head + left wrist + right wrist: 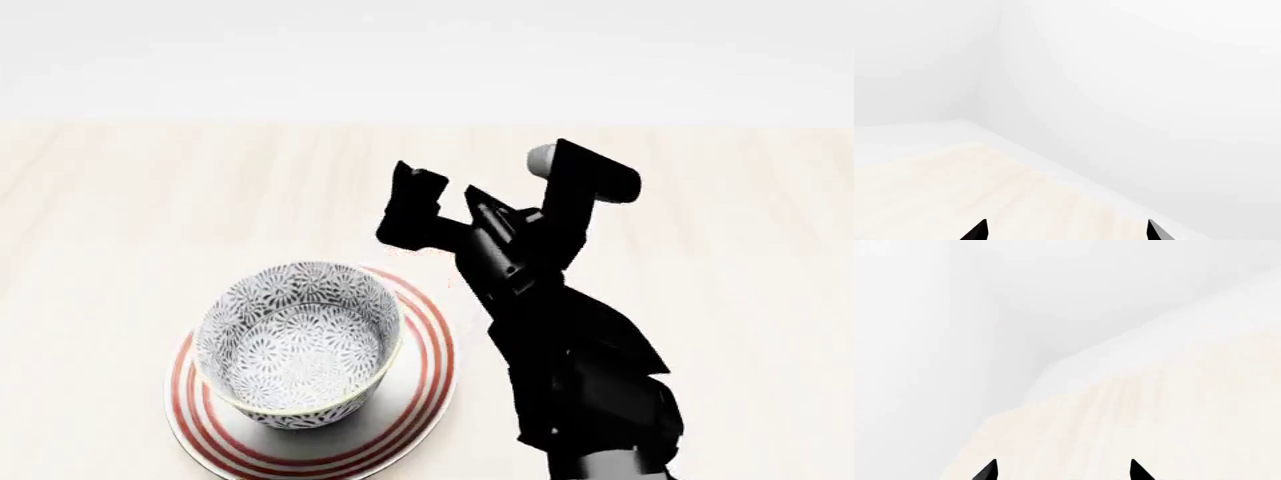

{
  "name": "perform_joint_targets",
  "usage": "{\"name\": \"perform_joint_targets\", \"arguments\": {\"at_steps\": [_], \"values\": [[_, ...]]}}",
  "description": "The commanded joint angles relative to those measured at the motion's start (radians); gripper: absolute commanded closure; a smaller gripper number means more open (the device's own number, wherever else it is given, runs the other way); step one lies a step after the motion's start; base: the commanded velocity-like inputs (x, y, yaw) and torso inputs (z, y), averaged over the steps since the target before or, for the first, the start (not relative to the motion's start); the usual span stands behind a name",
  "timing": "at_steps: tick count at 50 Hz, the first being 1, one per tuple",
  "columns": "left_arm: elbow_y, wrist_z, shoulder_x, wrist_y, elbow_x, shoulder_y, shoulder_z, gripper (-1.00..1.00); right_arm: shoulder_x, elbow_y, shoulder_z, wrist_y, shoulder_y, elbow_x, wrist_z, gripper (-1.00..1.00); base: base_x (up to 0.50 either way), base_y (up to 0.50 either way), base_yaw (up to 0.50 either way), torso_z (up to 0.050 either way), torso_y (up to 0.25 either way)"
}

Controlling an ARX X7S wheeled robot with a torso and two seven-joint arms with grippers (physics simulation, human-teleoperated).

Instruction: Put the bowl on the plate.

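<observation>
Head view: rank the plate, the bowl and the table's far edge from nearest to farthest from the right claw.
1. Plate: its rim lies just below-left of the right claw.
2. Bowl: farther left, sitting on the plate.
3. Table's far edge: beyond the claw; its rank against the bowl is uncertain.

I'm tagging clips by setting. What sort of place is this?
Probably a bare simulated tabletop: a pale wooden table against blank white walls, holding only a grey-blue floral ceramic bowl on a red-ringed white plate.

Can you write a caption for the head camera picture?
Flowery bowl sits on the red-ringed plate; right gripper open, empty.
</observation>
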Motion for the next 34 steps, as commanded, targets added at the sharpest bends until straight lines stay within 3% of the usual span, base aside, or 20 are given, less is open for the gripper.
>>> {"name": "perform_joint_targets", "arguments": {"at_steps": [1,7,11,18,25,34], "values": [[0.002,-0.006,-0.005,-0.001,-0.013,-0.005,-0.003,-1.0,0.055,-0.526,0.032,-0.194,-0.2,0.102,0.236,-1.0,0.0,0.0,0.0,0.0,0.0],[0.017,-0.001,-0.007,0.003,-0.015,0.003,0.003,-1.0,0.148,-0.998,0.031,-0.15,-0.367,0.12,0.39,-1.0,0.0,0.0,0.0,0.0,0.0],[0.037,0.002,-0.009,0.006,-0.014,0.011,0.011,-1.0,0.212,-1.192,0.056,-0.086,-0.428,0.177,0.467,-1.0,0.0,0.0,0.0,0.0,0.0],[0.061,0.014,-0.01,0.018,-0.007,0.021,0.024,-1.0,0.291,-1.369,0.091,-0.029,-0.483,0.235,0.536,-1.0,0.0,0.0,0.0,0.0,0.0],[0.116,0.062,-0.005,0.081,0.041,0.055,0.04,-1.0,0.426,-1.649,0.158,-0.011,-0.665,0.263,0.595,-1.0,0.0,0.0,0.0,0.0,0.0],[0.159,0.139,0.018,0.196,0.118,0.097,0.065,-1.0,0.498,-1.851,0.22,-0.061,-0.859,0.201,0.598,-1.0,0.0,0.0,0.0,0.0,0.0]]}}
